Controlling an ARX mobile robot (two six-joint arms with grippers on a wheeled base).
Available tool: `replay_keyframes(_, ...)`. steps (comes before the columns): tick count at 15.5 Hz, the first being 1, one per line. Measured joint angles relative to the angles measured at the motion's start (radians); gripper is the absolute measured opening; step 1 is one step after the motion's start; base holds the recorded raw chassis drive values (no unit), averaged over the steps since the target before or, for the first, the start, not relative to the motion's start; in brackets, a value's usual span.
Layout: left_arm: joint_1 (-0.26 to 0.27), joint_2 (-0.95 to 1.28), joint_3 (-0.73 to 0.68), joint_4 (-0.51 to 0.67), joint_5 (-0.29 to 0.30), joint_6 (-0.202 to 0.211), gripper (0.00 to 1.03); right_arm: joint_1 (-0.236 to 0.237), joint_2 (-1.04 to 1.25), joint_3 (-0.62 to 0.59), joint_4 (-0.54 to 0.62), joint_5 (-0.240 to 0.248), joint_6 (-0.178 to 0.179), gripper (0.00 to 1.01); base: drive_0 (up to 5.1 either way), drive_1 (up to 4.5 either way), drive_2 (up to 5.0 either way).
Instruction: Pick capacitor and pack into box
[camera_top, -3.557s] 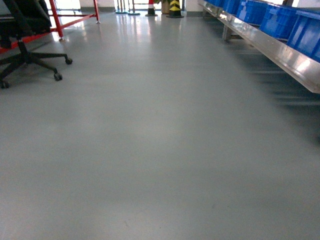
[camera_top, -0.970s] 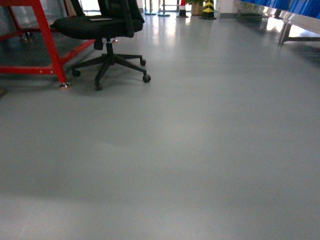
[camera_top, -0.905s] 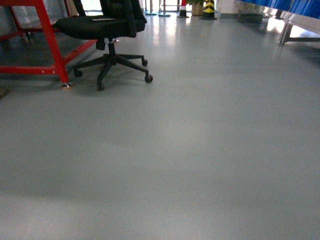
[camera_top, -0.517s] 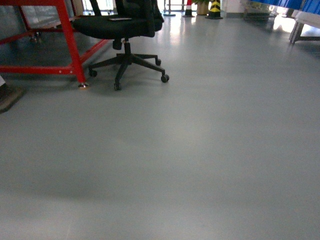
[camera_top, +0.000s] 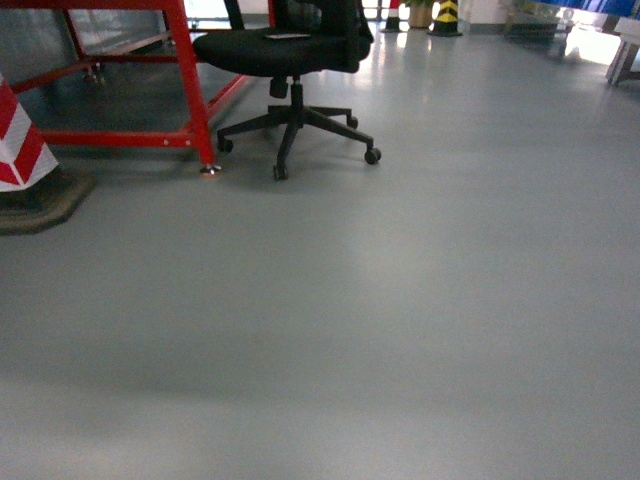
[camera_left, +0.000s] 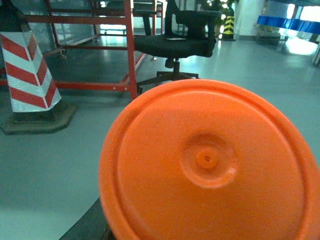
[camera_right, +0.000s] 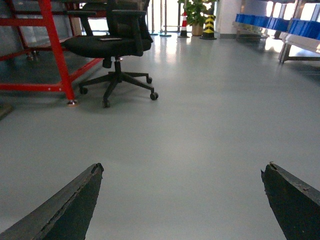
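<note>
An orange disc (camera_left: 210, 165) fills the left pincer's view; its grip is unclear. Right pincer (camera_right: 182, 200) spread wide, nothing between.

Little of the robot shows. In the right wrist view, the right gripper (camera_right: 182, 200) appears as two dark grey, almost black fingers (camera_right: 67, 207), wedge-shaped and tapering to blunt tips, their matte surface scuffed and chipped pale along the edges. In the left wrist view only a dark sliver of the left gripper (camera_left: 92, 225) shows at the bottom edge. The head view shows none of the body.
</note>
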Motion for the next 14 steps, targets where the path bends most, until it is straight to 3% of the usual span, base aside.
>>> replay_keyframes(14, 0.000, 0.000, 0.000, -0.002, -0.001, 0.000, 0.45, 0.000, 0.000, 0.000, -0.002, 0.000, 0.000, 0.98, -5.1, 2.40, 2.4)
